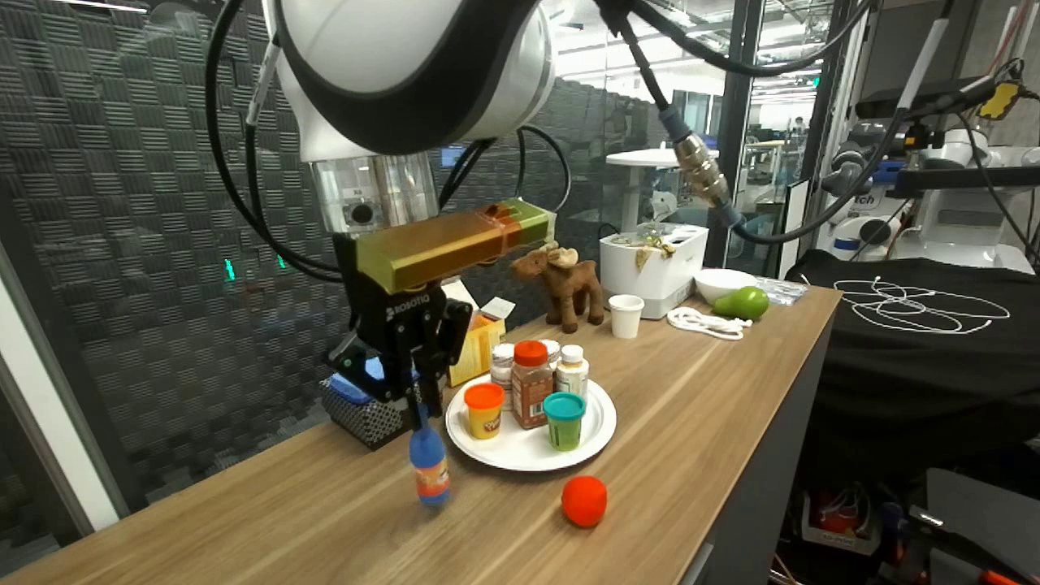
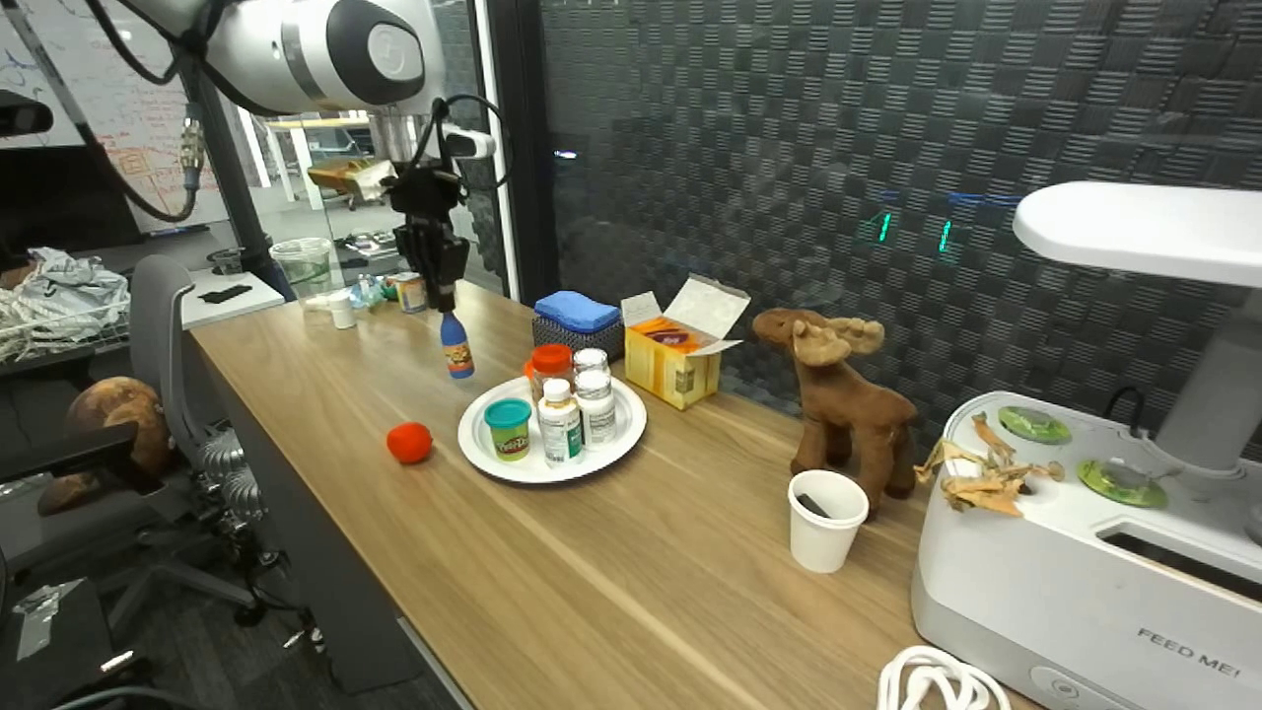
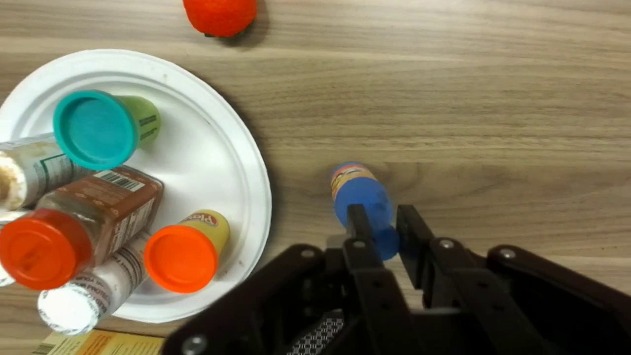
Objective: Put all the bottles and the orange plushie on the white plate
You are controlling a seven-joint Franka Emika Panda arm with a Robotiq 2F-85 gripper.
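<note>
My gripper [image 1: 426, 413] is shut on the cap of a blue bottle [image 1: 431, 467] with an orange label. In the wrist view the cap sits between the fingertips [image 3: 378, 229], and the slightly tilted bottle [image 3: 367, 197] is beside the plate. I cannot tell whether its base touches the table. The white plate [image 2: 636, 439] holds a red-capped spice bottle [image 1: 532, 394], white-capped bottles [image 2: 561, 432], a teal-lidded tub [image 1: 564, 431] and an orange-lidded tub [image 1: 485, 414]. The orange plushie [image 1: 584, 500], round and red-orange, lies on the table near the plate; it also shows in the wrist view [image 3: 222, 17].
Behind the plate stand a dark basket with a blue cloth [image 2: 577, 312] and an open yellow box [image 2: 675, 365]. A brown moose toy [image 2: 853, 404], a white paper cup [image 2: 826, 523] and a white planter [image 2: 1065, 562] stand farther along. A dark wall runs behind the table.
</note>
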